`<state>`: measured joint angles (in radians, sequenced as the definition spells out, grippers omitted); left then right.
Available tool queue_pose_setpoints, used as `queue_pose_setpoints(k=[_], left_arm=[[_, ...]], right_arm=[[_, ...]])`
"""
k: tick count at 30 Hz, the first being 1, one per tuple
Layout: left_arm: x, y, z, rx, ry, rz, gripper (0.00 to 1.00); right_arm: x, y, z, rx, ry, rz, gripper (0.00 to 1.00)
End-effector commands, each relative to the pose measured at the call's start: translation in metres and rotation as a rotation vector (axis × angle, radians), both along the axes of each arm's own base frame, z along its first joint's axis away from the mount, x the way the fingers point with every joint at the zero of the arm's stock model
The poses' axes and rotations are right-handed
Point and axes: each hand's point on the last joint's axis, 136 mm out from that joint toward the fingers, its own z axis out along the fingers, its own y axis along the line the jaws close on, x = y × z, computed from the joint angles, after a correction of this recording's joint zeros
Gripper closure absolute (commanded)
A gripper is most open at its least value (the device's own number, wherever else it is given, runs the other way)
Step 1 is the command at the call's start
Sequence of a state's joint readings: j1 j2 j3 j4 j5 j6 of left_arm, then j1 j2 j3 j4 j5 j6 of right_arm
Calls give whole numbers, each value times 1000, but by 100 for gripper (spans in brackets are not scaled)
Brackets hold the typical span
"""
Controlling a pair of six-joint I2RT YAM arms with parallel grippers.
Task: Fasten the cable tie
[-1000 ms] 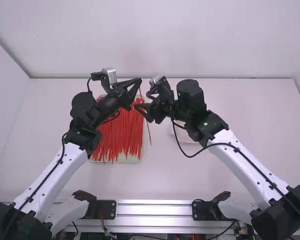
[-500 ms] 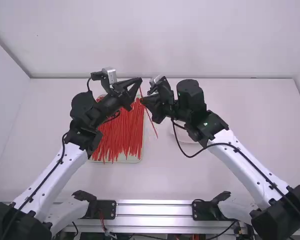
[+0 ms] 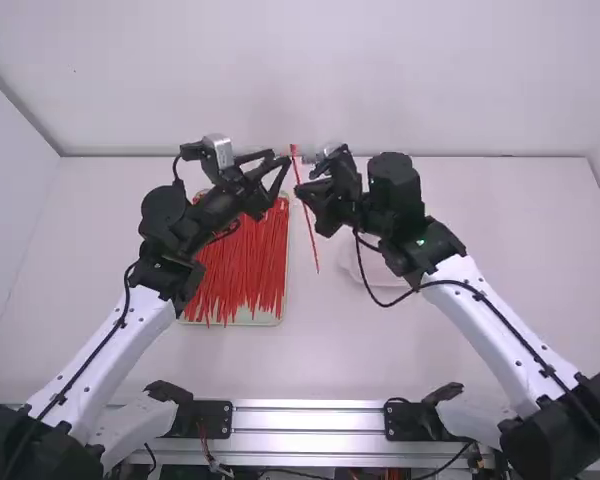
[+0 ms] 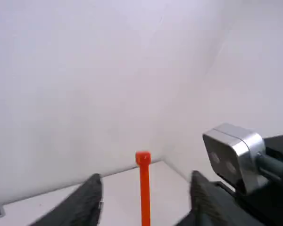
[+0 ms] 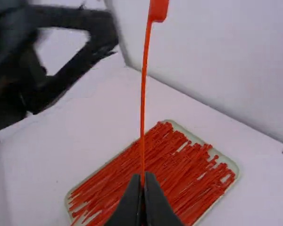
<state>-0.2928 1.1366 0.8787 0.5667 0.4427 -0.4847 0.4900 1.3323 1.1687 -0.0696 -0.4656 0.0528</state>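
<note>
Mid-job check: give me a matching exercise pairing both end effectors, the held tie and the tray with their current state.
Things:
1. left end effector
2. right end effector
3. held cable tie
4. tray

States:
A. shut on the tie's strap
B. lying flat, full of spare red ties
C. open
D. raised in the air, head uppermost

Pairs: 1-C; 2-A; 3-D; 4-B

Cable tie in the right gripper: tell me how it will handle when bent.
Probably springy rather than floppy: the cable tie runs nearly straight, unsupported, beyond the right gripper's shut fingers. Likely very light, being so thin. Pinched at one spot, it may swivel.
</note>
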Motion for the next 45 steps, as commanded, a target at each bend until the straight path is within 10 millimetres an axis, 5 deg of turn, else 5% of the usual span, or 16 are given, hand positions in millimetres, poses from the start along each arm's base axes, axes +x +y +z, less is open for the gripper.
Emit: queue_pose_setpoints(k=[1,10,25,34,36,45], left_arm=[[-4,-4,2,52,-61,-5,42],[9,14,4,164,-110,37,0],[-61,-7,49,262,-296,-578,1],[-76,-8,72,227,-339,-609,1],[-77,-7,78,209,-339,-603,12],[-80,-14,75,198,-311,-632,21]], right_arm=[[7,-13,4,19,-4,-9,100],[12,-42,19,66,-90,110,100],[-37,-19,47,145,-245,446,100],[-41,-11,67,228,-200,451,100],[-43,-10,70,249,-174,451,100],[-73,4,73,244,-247,615,100]])
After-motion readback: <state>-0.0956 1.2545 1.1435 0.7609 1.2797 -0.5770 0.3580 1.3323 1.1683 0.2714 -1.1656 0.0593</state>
